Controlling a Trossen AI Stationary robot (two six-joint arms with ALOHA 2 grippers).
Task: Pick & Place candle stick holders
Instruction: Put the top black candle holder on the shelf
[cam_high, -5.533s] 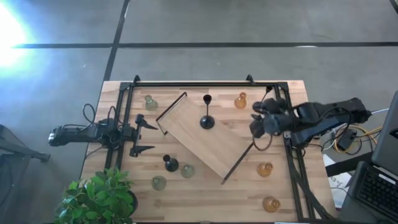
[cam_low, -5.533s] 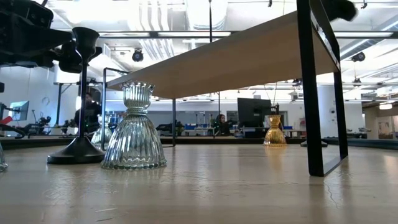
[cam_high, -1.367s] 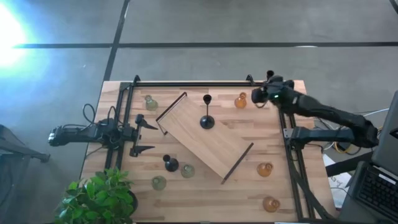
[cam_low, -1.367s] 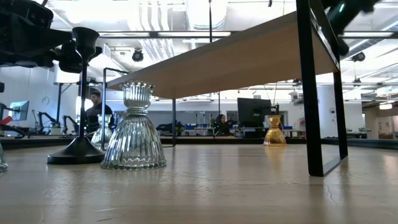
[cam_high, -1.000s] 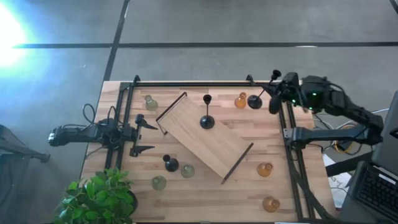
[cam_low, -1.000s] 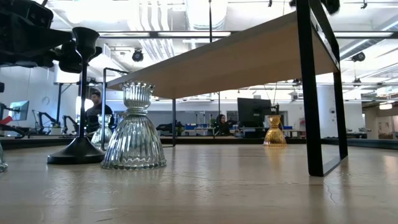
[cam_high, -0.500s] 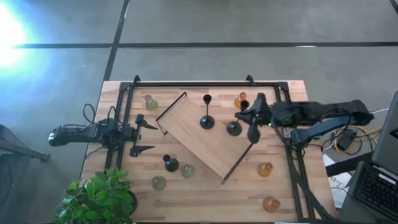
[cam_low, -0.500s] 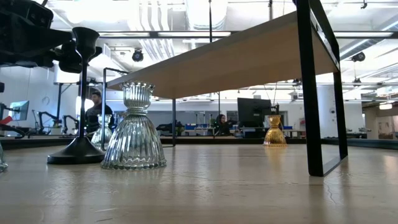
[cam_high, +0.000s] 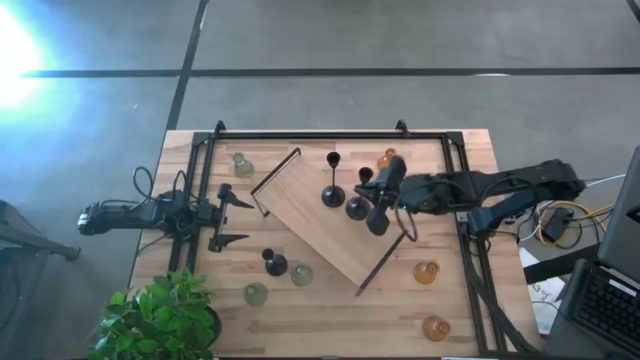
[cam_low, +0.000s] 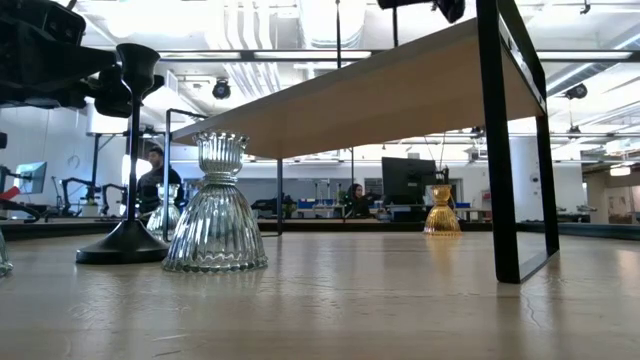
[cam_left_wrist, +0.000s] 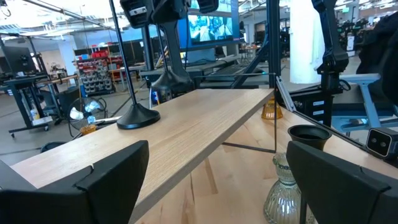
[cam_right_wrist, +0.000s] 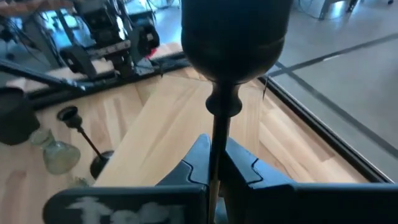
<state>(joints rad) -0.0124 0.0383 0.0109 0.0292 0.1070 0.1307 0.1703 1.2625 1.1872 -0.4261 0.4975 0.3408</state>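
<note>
Right gripper (cam_right_wrist: 214, 163) pinches a black holder's (cam_right_wrist: 235, 37) stem, seen up close from its wrist; overhead shows left gripper (cam_high: 232, 218) open, idle.

Base of held black holder (cam_right_wrist: 214, 87) was visible beside right gripper (cam_right_wrist: 214, 163); background people (cam_low: 150, 170) were blurred.

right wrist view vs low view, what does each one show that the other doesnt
Only the right wrist view: the right gripper shut on a black holder's stem, with the left arm waiting beyond. Only the low view: an amber holder standing past the board's leg, and people in the room behind. Both: the wooden board and a pale green glass holder.
</note>
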